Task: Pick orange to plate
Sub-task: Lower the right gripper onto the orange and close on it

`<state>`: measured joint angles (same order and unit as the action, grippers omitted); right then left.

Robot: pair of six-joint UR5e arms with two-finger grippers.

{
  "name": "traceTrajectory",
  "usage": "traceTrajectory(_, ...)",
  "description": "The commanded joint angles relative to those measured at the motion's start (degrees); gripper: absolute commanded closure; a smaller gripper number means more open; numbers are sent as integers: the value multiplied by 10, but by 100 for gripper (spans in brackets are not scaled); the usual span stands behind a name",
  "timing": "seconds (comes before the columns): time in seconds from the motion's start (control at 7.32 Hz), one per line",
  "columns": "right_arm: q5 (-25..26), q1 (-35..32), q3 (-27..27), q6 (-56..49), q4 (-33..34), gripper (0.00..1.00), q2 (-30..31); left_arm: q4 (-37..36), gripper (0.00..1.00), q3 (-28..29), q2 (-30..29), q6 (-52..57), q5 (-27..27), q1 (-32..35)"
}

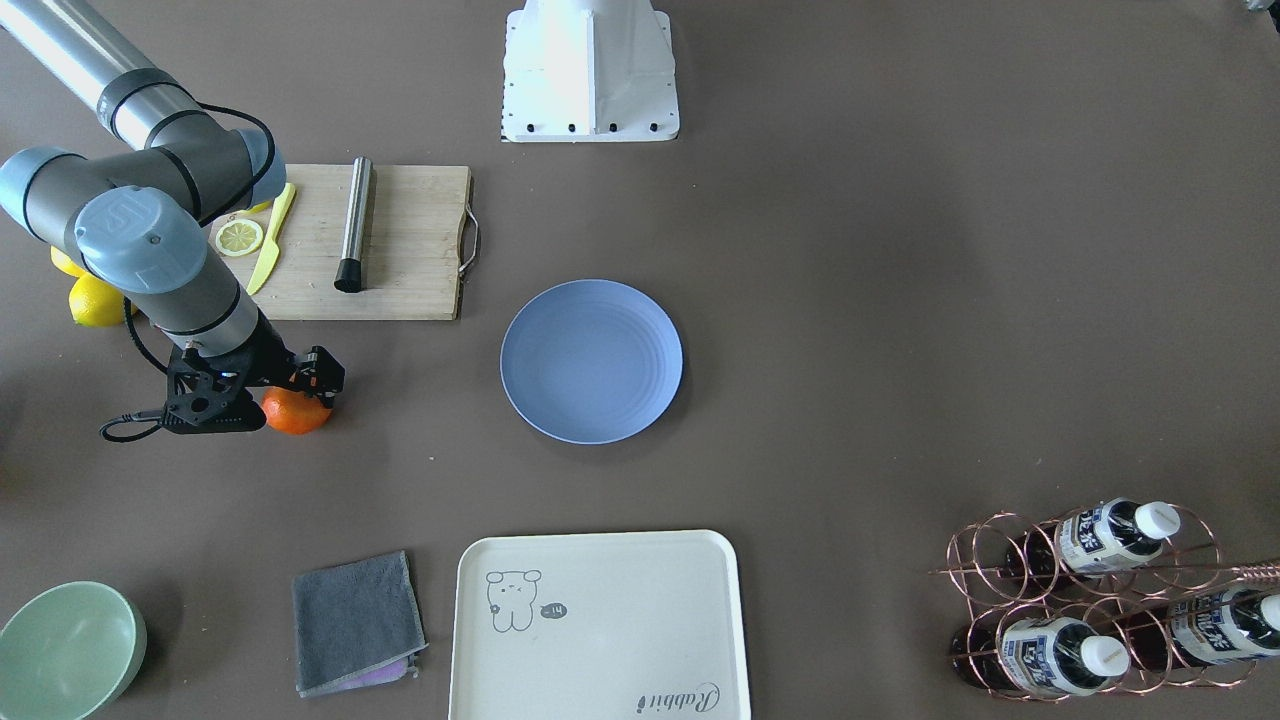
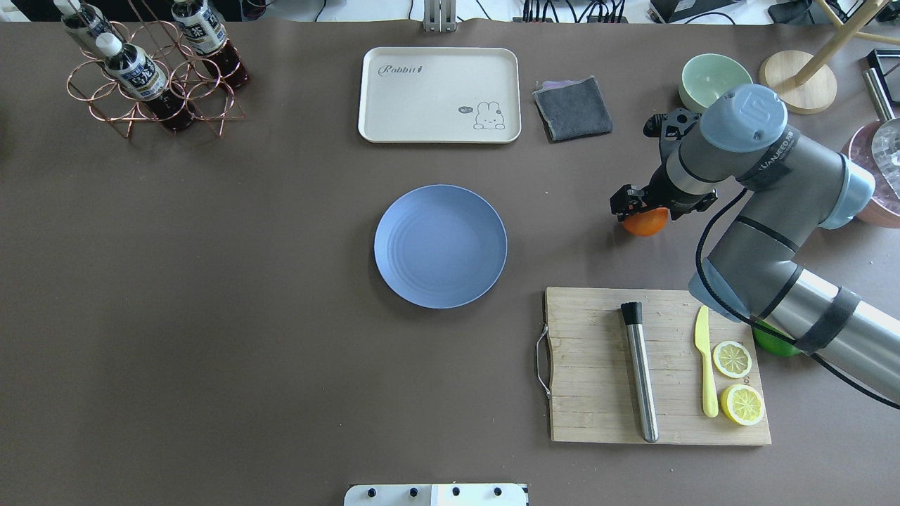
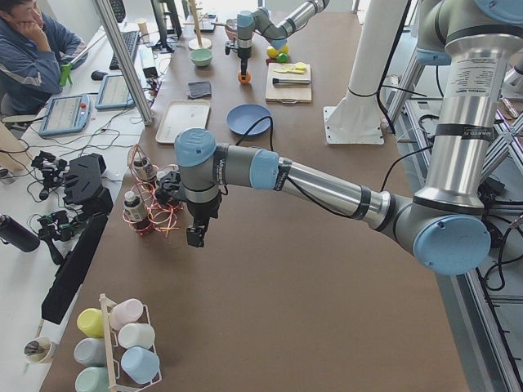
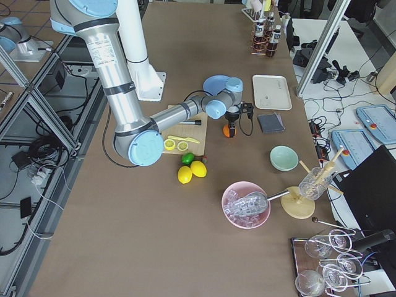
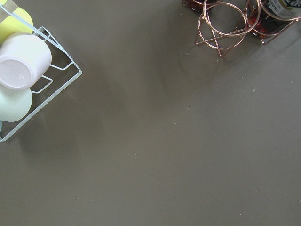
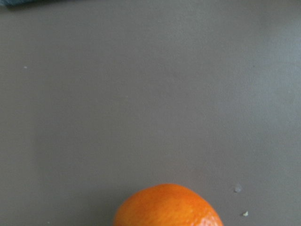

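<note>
Right gripper (image 1: 290, 388) low over the orange (image 1: 296, 414), plate (image 1: 591, 361) well apart
In the front-facing view the orange sits at centre left, just below the cutting board (image 1: 400, 245), with the right gripper directly over it; whether its jaws are released or clenched on the fruit cannot be told. The plate lies mid-frame, well to the orange's right. In the left side view the left gripper (image 3: 196, 237) hangs beside the copper bottle rack (image 3: 159, 204), jaws open
</note>
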<state>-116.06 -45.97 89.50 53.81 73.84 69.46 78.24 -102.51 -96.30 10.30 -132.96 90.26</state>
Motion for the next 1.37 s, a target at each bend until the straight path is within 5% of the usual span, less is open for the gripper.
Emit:
traceTrajectory(0.0, 8, 4, 3, 9, -1, 1, -12, 1, 2, -1, 1, 1, -1, -1)
traceTrajectory(1.23, 5, 4, 1, 1, -1, 1, -13, 2, 2, -1, 2, 1, -1, -1)
